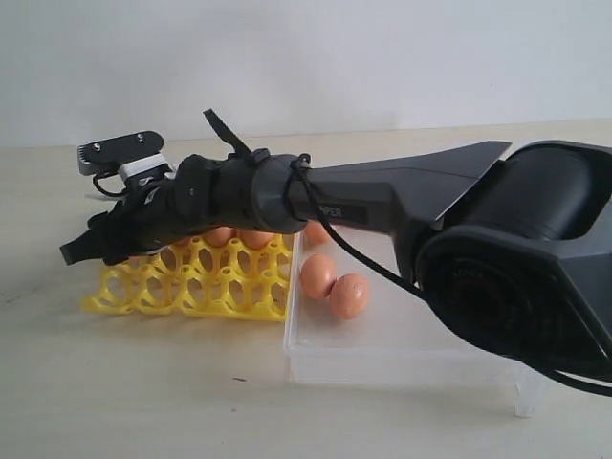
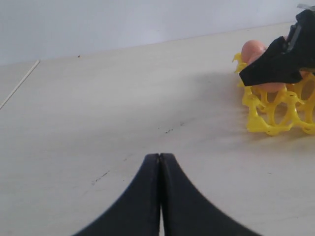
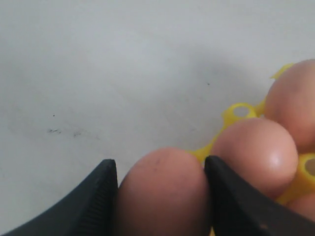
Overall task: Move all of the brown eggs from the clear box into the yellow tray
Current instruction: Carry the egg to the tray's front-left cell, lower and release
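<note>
My right gripper (image 3: 160, 167) is shut on a brown egg (image 3: 162, 201), with both pads against its sides. It reaches across the yellow tray (image 1: 191, 287), and its fingertips (image 1: 81, 251) are over the tray's left end. Two more eggs (image 3: 253, 152) sit in tray cups just beside the held one. Tray eggs (image 1: 256, 237) show behind the arm. Three eggs (image 1: 318, 275) lie in the clear box (image 1: 402, 368) to the right of the tray. My left gripper (image 2: 160, 156) is shut and empty, over the bare table, away from the tray (image 2: 275, 110).
The right arm's large black body (image 1: 516, 258) fills the right of the exterior view and hangs above the clear box. The tabletop (image 2: 123, 98) is pale wood with a few small dark marks. A white wall stands behind.
</note>
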`<state>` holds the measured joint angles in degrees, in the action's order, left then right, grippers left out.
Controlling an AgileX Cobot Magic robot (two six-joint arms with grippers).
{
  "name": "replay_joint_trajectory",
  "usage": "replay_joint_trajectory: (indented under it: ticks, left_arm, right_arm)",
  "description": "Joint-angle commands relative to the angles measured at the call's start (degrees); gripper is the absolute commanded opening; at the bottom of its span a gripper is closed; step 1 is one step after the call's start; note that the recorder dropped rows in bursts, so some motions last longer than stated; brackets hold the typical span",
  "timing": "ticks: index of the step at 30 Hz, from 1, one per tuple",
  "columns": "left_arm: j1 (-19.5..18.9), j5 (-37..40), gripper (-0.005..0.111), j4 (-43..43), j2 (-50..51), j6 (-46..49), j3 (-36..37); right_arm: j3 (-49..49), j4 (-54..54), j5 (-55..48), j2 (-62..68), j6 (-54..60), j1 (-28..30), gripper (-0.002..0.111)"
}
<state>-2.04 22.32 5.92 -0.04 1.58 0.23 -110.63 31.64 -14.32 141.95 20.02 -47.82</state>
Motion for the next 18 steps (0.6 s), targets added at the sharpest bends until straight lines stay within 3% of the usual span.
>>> replay_joint_trajectory:
  ticks: [1,18]
  left_arm:
    - [0.3,-0.5,0.000,-0.1,0.0,-0.3,-0.2]
    - [0.3,-0.5,0.000,-0.1,0.0,-0.3,-0.2]
  right_arm:
    - [-0.4,-1.7,0.7,0.0,-0.6,1.3,0.000]
    - [-1.3,-1.8,2.5,0.0,-2.1,0.6,0.000]
